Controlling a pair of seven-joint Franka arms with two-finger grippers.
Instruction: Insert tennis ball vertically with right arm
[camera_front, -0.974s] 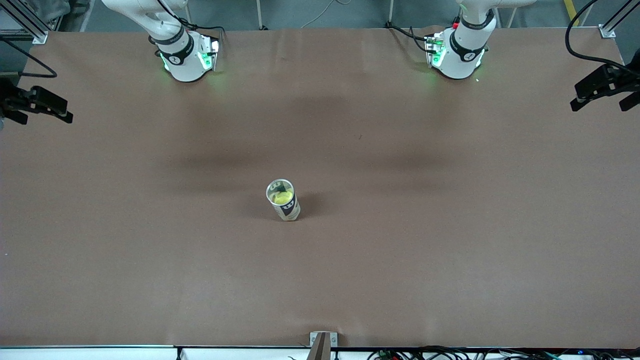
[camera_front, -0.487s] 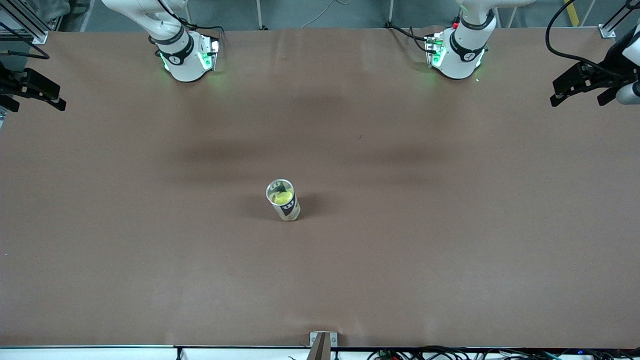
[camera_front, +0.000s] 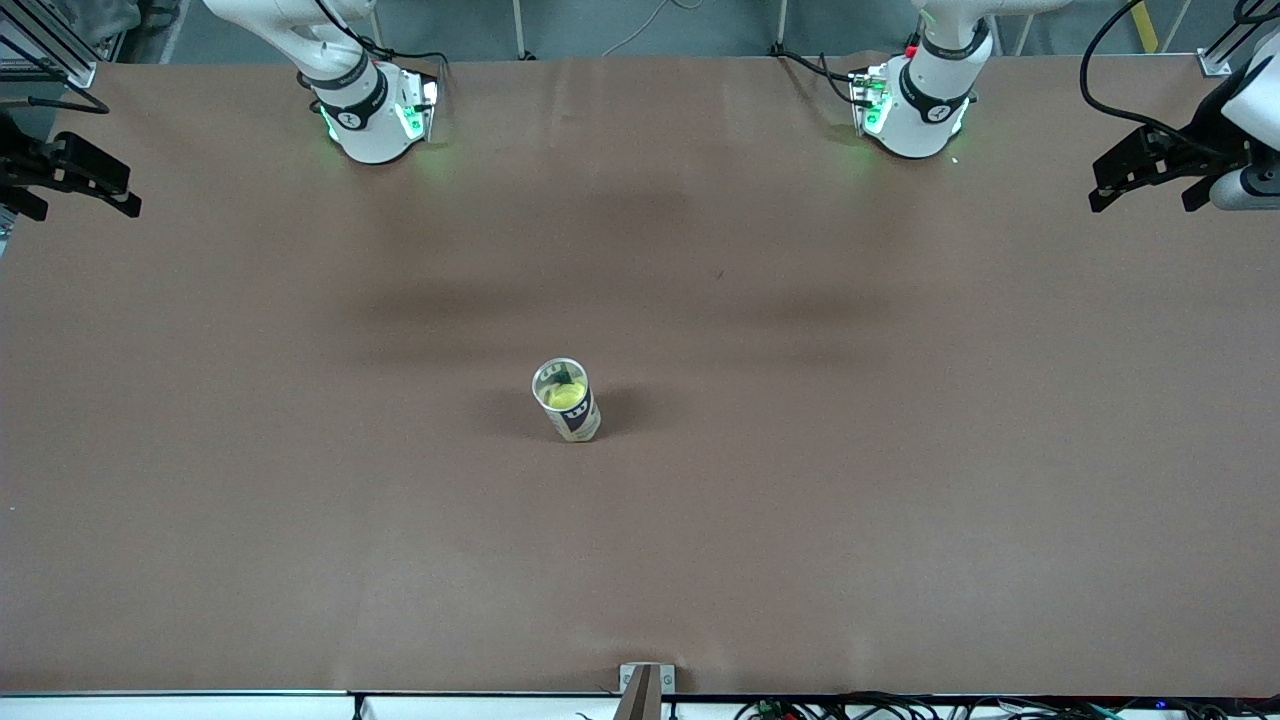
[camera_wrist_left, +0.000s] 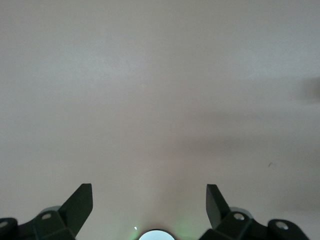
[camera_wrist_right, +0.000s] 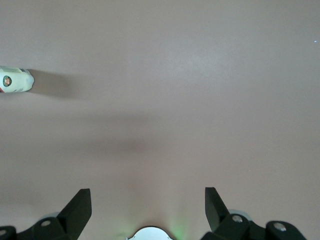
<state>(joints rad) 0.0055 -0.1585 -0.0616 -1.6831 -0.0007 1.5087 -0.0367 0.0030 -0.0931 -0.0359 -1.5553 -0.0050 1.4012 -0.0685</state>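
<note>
A white and dark tennis-ball can (camera_front: 577, 420) stands upright at the middle of the brown table (camera_front: 800, 500). A yellow tennis ball (camera_front: 565, 395) sits inside its open top. My right gripper (camera_front: 80, 198) is open and empty, up in the air over the table's edge at the right arm's end. Its wrist view shows its open fingers (camera_wrist_right: 79, 206) over bare table, with the can (camera_wrist_right: 16, 80) far off. My left gripper (camera_front: 1142, 198) is open and empty over the table's edge at the left arm's end. Its wrist view shows only its gripper (camera_wrist_left: 149, 189) and bare table.
The two arm bases (camera_front: 372, 115) (camera_front: 915, 105) stand along the table's edge farthest from the front camera. A small metal bracket (camera_front: 645, 685) sits at the table's nearest edge.
My left gripper has moved a little inward over the table from its end. My right gripper has shifted slightly at its end. The can and ball have not moved.
</note>
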